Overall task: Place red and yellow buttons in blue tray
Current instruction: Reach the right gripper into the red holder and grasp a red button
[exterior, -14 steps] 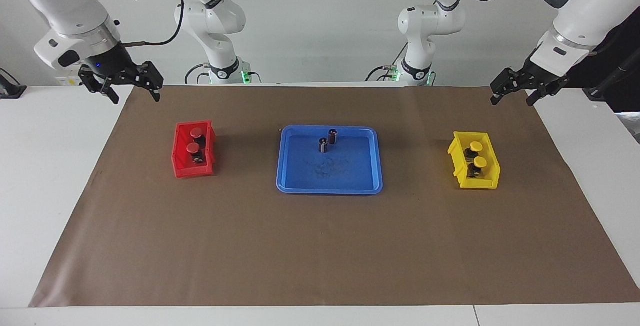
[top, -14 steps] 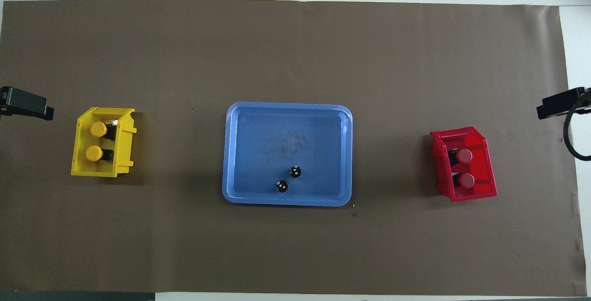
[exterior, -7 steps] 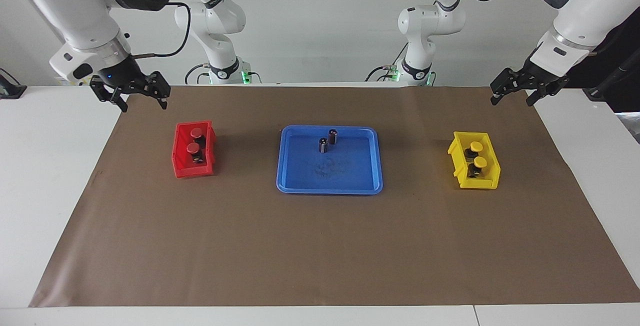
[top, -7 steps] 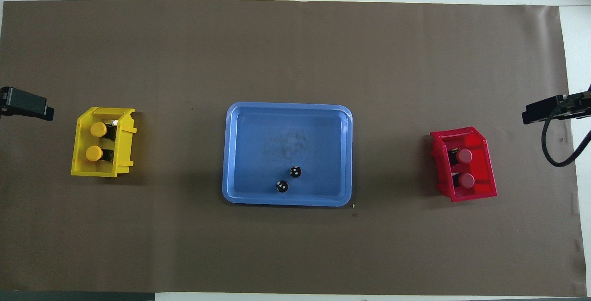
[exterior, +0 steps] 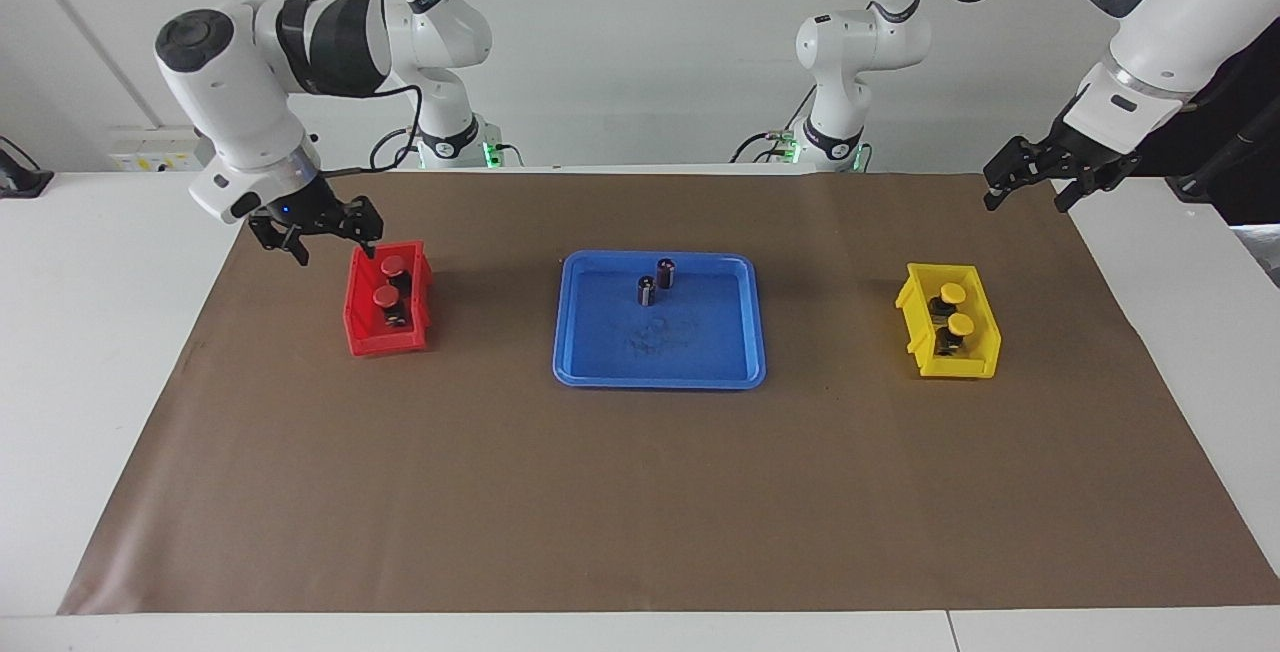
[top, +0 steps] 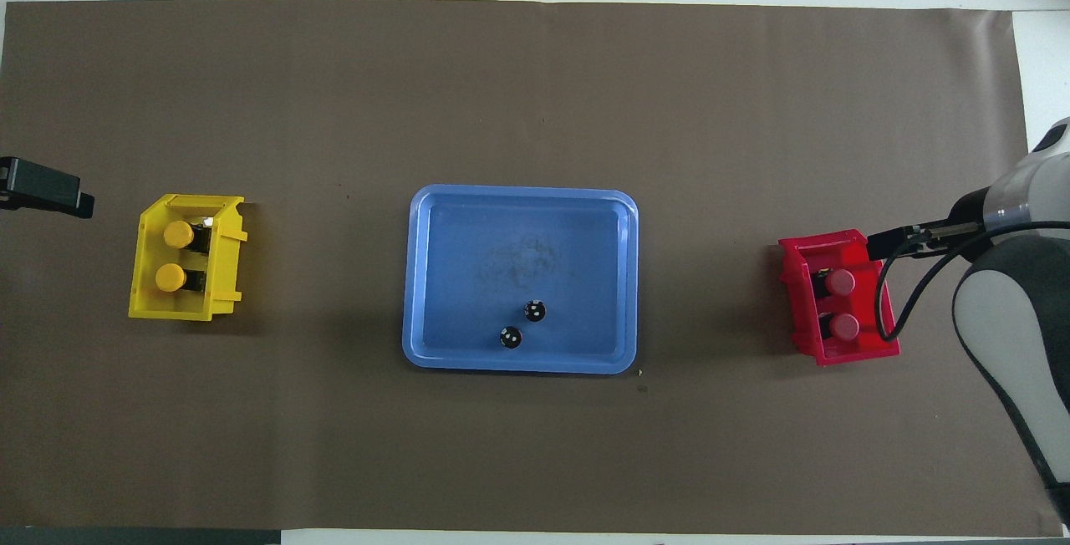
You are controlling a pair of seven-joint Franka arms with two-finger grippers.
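My right tool (exterior: 315,235) hangs, fingers apart, over the red bin's (exterior: 362,330) corner at the facing view's left; my left tool (exterior: 1032,180) waits open at upper right; red buttons (exterior: 390,284) sit in that bin, yellow buttons (exterior: 950,310) in the yellow bin (exterior: 975,364) — the blue tray (exterior: 700,362) at centre holds two dark cylinders (exterior: 656,281).
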